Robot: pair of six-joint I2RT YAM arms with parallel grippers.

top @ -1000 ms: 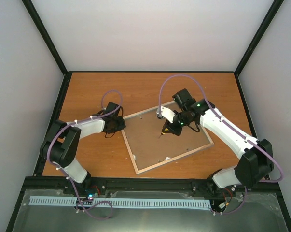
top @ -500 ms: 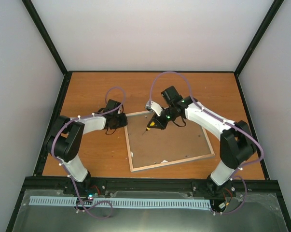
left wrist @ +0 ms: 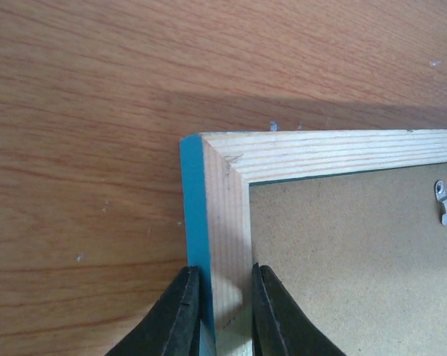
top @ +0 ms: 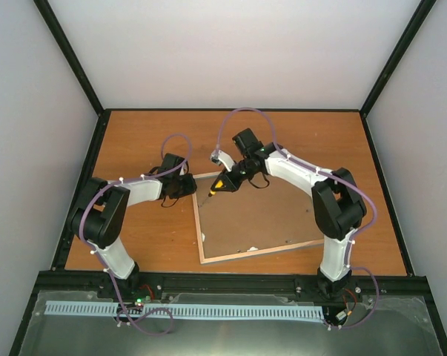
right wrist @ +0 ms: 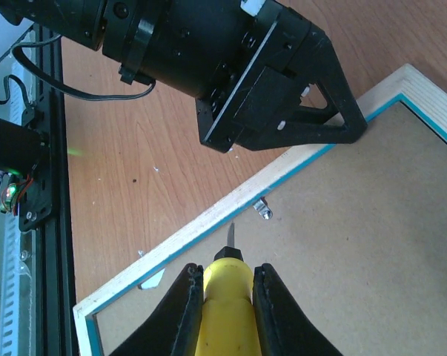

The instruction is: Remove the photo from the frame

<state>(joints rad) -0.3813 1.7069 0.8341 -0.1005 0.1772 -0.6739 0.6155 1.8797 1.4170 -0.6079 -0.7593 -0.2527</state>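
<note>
Top external view: at the table's near edge stand the two arm bases. Just beyond them lies the thin rectangular picture frame [top: 260, 251], pale bare wood on this side with a turquoise outer edge. It rests flat and face down on the orange-brown wooden table [top: 145, 245], turned slightly askew. Its brown fibreboard backing board [top: 264, 215] faces up and fills the opening, so the balloon photo cannot be seen from any camera.

At the frame's far-left corner both arms meet. The left gripper [left wrist: 224, 274] reaches in from the left. Its black fingers are drawn narrow, one on the turquoise outer edge and one on the inner side, clamping the left rail just short of the corner.

The right gripper [right wrist: 224, 278] comes over the frame from the right. Its jaws are closed tight on a yellow-handled tool [right wrist: 227, 304] with a thin metal tip [right wrist: 231, 236]. That tip points down at the backing board just inside the left rail, near a small silver metal clip [right wrist: 262, 209], and whether it touches is not clear.

Past the corner, bare tabletop runs to the white back wall.
</note>
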